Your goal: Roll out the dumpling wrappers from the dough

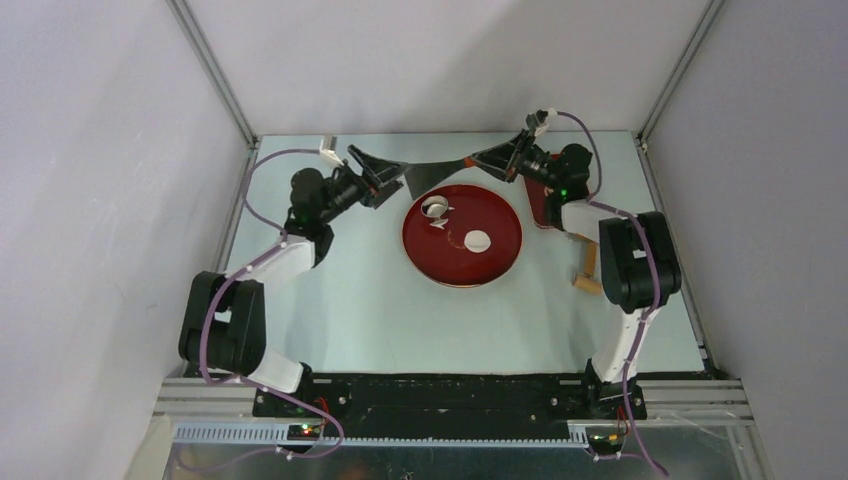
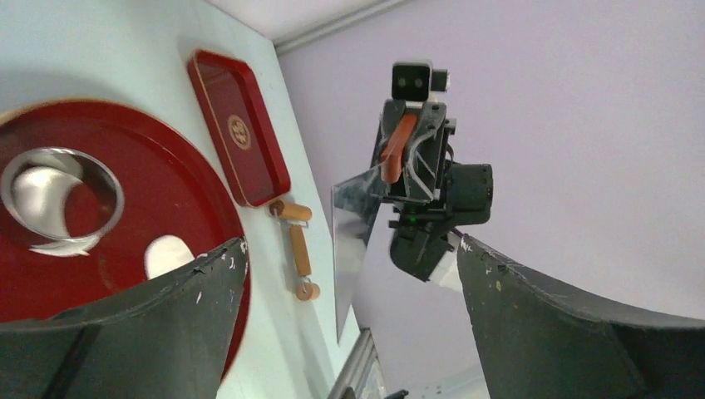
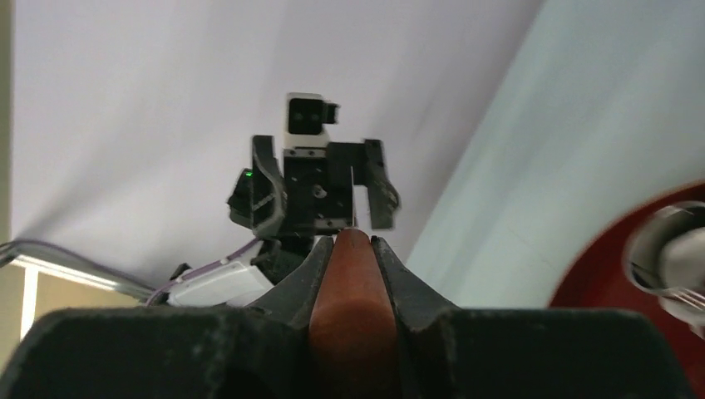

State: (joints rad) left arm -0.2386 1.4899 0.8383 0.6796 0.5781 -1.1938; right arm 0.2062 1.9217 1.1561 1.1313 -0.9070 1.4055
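My right gripper (image 3: 352, 243) is clamped on the knife handle (image 3: 351, 320); left gripper (image 1: 390, 178) jaws stand wide apart near the blade (image 2: 353, 237). One wrapper (image 1: 477, 241) lies on the plate (image 1: 500, 266).

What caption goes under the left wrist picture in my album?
Right claw grips a scraper; a ring and a wrapper lie on the plate.

— Any lettering you can read?
— None legible. The red tray (image 2: 218, 87) on the counter (image 2: 83, 50) bears a round gold emblem (image 2: 239, 131) at its middle, but its marks are too small to make out.
— Numbers or brand names?
— None readable in any of the three views.
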